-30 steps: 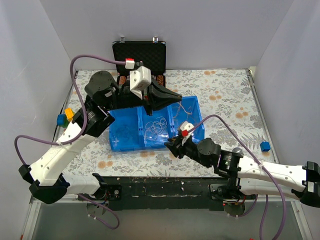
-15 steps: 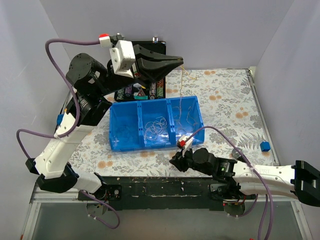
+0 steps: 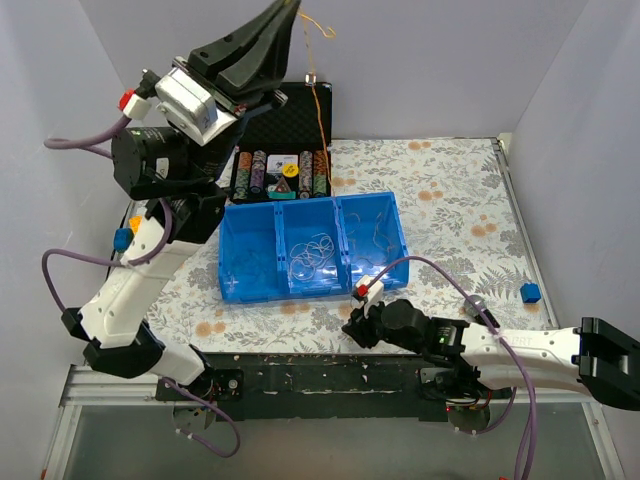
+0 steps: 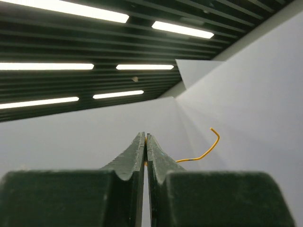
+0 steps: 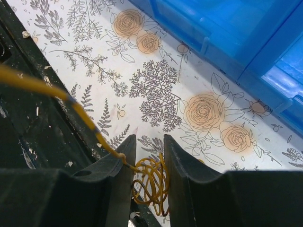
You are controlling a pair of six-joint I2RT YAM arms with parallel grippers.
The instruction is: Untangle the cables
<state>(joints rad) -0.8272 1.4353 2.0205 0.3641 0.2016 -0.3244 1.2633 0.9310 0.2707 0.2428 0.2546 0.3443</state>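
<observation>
A thin yellow cable (image 3: 320,110) stretches between my two grippers. My left gripper (image 3: 293,6) is raised high above the black case and is shut on one end of it. In the left wrist view the jaws (image 4: 146,136) are pressed together and the free yellow tip (image 4: 203,155) curls out to the right. My right gripper (image 3: 352,328) is low at the table's front edge, part open around the coiled yellow end (image 5: 151,182), its strand (image 5: 71,101) running up to the left. Pale loops (image 3: 312,255) lie in the blue tray's (image 3: 250,262) middle compartment.
An open black case of poker chips (image 3: 285,172) stands behind the tray. A few thin cords (image 3: 375,240) lie in the tray's right compartment. A blue block (image 3: 530,292) sits at the right edge. Blue and yellow blocks (image 3: 124,238) sit at the left wall.
My left gripper has risen from the tray to high above the case, drawing the yellow cable up with it. My right gripper has drawn back to the front edge with the coil.
</observation>
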